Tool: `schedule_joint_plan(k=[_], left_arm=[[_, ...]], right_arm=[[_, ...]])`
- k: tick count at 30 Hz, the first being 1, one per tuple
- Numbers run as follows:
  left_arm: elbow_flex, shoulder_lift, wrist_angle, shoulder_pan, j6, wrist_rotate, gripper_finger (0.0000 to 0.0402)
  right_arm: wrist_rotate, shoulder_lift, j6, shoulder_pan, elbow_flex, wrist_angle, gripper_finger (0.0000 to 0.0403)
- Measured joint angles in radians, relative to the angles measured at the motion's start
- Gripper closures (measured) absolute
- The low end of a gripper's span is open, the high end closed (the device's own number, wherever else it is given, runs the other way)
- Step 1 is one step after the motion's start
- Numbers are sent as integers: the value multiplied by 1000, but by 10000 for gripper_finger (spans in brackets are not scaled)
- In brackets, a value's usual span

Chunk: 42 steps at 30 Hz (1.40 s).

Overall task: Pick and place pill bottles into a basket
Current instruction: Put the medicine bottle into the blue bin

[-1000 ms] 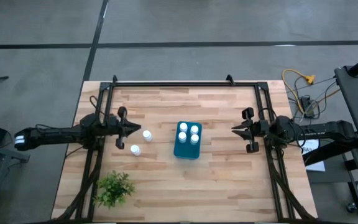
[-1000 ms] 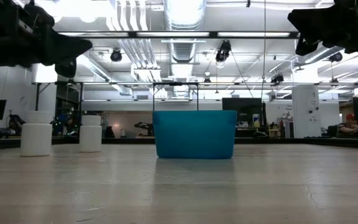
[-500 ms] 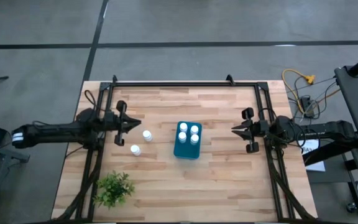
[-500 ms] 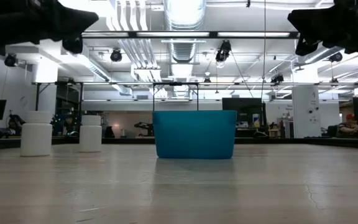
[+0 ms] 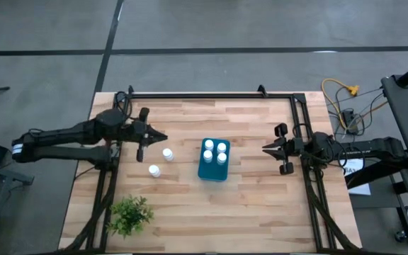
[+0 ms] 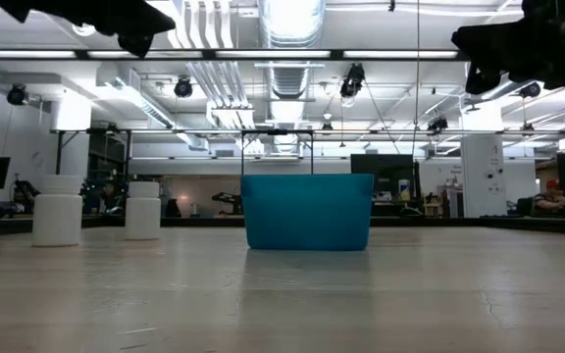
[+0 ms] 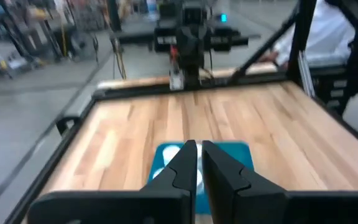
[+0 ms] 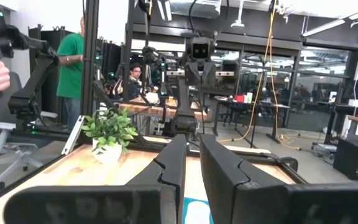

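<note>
- The basket (image 5: 213, 160) stands near the middle of the wooden table (image 5: 246, 205); four pill bottles (image 5: 215, 149) sit inside it, only their white caps showing from above.
- In the low view the basket's (image 6: 307, 211) teal wall hides those four completely.
- Two more pill bottles stand on the table left of the basket: one (image 5: 168, 153) nearer it, another (image 5: 154, 171) a little farther off.
- No label or writing can be read on any bottle or on the basket.
- The left hand (image 5: 158, 136) hovers high above the table, well above the level of the loose bottles, fingers (image 7: 184, 163) pressed nearly together, holding nothing.
- In the left wrist view the basket (image 7: 241, 151) is blurred and partly hidden behind those fingers.
- The right hand (image 5: 266, 148) waits well right of the basket, fingers (image 8: 174, 157) close together, empty.
- A small green plant (image 5: 129, 215) stands near the table's front left corner.
</note>
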Motion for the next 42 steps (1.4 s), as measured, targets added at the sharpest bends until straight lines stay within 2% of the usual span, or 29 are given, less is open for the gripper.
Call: schedule_joint_plan(k=[5, 9, 19, 28, 31, 35, 42], left_arm=[[120, 40, -179, 0, 27, 2, 391], [176, 60, -277, 0, 29, 2, 370], [188, 80, -358, 0, 28, 19, 266], [187, 112, -395, -1, 18, 180, 170], [187, 118, -396, -1, 18, 195, 148], [199, 121, -424, -1, 18, 195, 133], [255, 117, -525, -36, 26, 185, 131]], right_arm=[[1, 0, 4, 0, 0, -7, 365], [1, 0, 4, 0, 0, -15, 364], [3, 0, 1, 0, 0, -23, 365], [3, 0, 0, 0, 0, -24, 365], [3, 0, 0, 0, 0, -24, 364], [3, 0, 0, 0, 0, -24, 364], [3, 0, 0, 0, 0, -24, 365]])
